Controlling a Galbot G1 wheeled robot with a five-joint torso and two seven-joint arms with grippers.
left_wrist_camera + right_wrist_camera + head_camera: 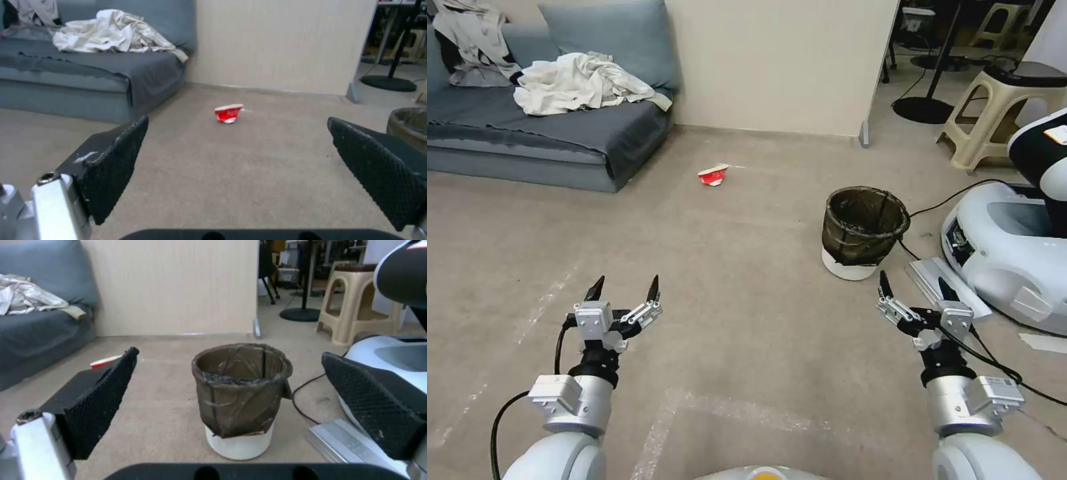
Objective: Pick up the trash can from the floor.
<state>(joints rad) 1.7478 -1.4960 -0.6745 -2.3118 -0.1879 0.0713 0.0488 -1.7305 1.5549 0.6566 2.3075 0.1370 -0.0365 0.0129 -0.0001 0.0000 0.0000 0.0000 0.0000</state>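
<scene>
Crushed red cup [229,113] between spread jaws

Readable text: none.
Cup [229,113]: white marks on the red side, too blurred to read.
Label on the other robot [1056,134]: white with an orange mark, illegible.

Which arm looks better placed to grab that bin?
The right. Its open pincer sits just short of the trash can, which stands straight ahead between its fingers; the left pincer faces the crushed red cup.

trash can [862,230] on floor [747,267], right hand [915,287] near
</scene>
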